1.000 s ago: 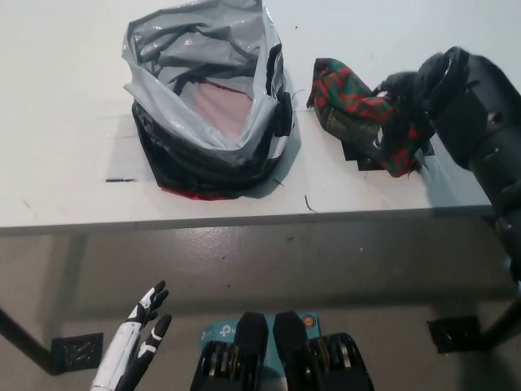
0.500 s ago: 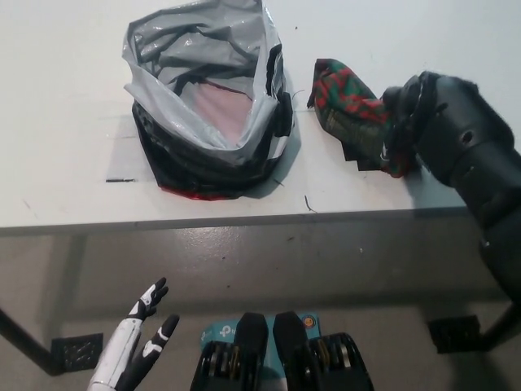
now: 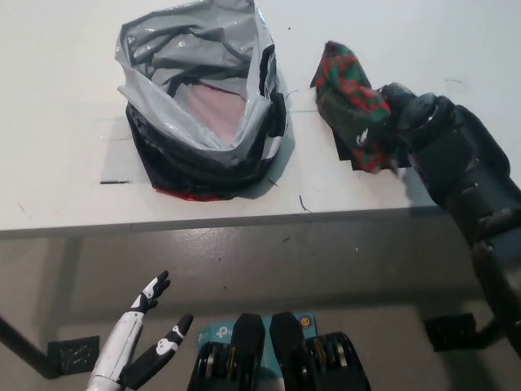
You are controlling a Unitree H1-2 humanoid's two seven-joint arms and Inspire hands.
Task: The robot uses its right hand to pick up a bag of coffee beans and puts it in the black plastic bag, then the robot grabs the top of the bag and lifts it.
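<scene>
At the upper right of the frame, the black right hand [image 3: 400, 114] was closed around the coffee bag [image 3: 350, 102] on the worktop [image 3: 65, 98]. The open plastic bag [image 3: 199, 98] stood well to its left, toward upper centre. The white left hand [image 3: 151, 346] hung open at the lower left.

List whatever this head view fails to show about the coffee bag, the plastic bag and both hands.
- Coffee bag, head view: its right end is covered by the right robot hand; grip unclear.
- Black plastic bag: its bottom is hidden by crumpled walls.
- Left robot hand: forearm cut off by the bottom edge.
- Table: far side cut off by the top edge.
</scene>
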